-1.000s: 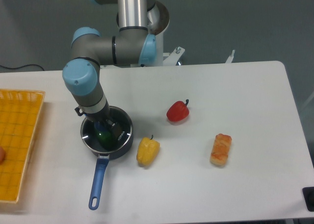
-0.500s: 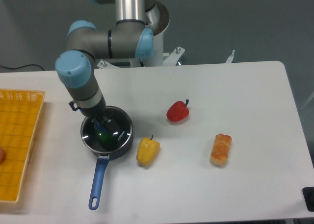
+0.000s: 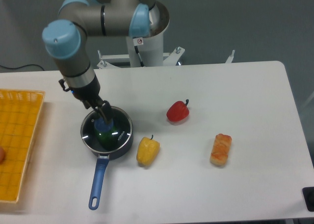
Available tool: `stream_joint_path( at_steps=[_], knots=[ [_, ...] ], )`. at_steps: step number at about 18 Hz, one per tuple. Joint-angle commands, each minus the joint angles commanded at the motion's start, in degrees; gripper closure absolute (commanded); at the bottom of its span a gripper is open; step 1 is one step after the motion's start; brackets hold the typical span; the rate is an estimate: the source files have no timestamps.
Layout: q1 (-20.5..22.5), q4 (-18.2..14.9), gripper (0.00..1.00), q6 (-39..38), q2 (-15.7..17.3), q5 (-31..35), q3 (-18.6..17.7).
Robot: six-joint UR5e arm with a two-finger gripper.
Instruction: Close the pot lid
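Tool (image 3: 104, 115) hangs over the lid (image 3: 109, 132) seated on the dark, blue-handled pot (image 3: 125, 143); finger spread unclear.

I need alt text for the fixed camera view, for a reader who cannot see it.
A robot arm's gripper hangs just above a lidded dark pot with a blue handle on a white table; something green shows through the glass lid. A yellow pepper, a red pepper and a pastry lie to its right, and a yellow basket at the left edge.
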Motion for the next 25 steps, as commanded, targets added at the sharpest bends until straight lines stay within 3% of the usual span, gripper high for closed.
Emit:
stream_joint_path(
  at_steps=[4,6,10,15,19,25],
  knots=[
    [9.6,-5.4,0.00,20.2,1.0,-0.6,0.5],
    [14.1,-5.6,0.00,29.1,1.0,-0.7,0.6],
    [23.0,-5.5,0.00,38.4,-0.1,-2.4,1.9],
    [31.7,-5.3,0.00,51.7,-6.0,-4.7,6.7],
    [35.4,-3.9,0.00,57.7,-10.9,-5.0,9.1],
    [39.7,-0.7,0.00,61.3,-14.4,-7.4,9.1]
  ],
)
